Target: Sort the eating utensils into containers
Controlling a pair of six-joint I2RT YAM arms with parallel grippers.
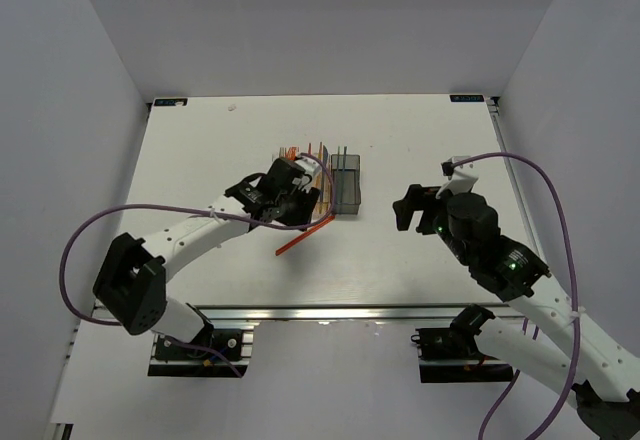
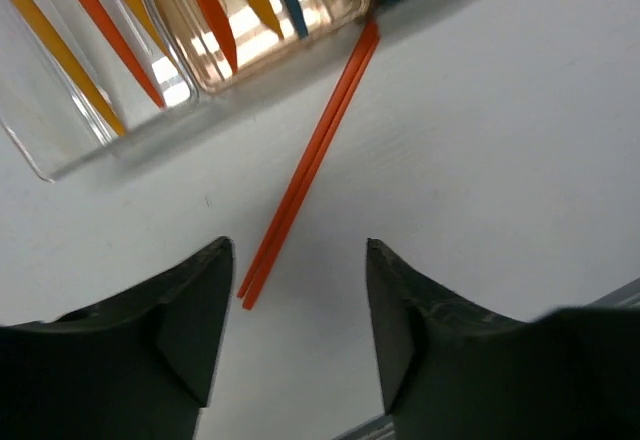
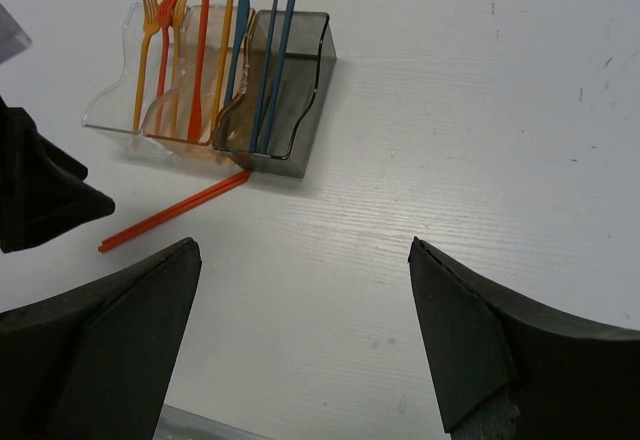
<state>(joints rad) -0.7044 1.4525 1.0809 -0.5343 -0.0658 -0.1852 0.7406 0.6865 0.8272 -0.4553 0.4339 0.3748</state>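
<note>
Three containers stand in a row: a clear bin [image 3: 108, 110] holding orange forks [image 3: 160, 15], a tan bin [image 3: 190, 128] with orange pieces and a blue knife [image 3: 240, 35], and a dark grey bin [image 3: 305, 80] with two blue sticks [image 3: 278, 55]. A pair of orange sticks [image 2: 310, 160] lies flat on the table, its far end touching the tan bin's front. My left gripper [image 2: 298, 250] hovers open over the sticks' near end, holding nothing. My right gripper [image 3: 302, 250] is wide open and empty above bare table, right of the bins.
The white table [image 1: 420, 140] is walled on three sides. From above, the bins [image 1: 346, 185] sit mid-table with the orange sticks [image 1: 303, 237] just in front. The left arm's gripper [image 3: 40, 190] shows at the right wrist view's left edge.
</note>
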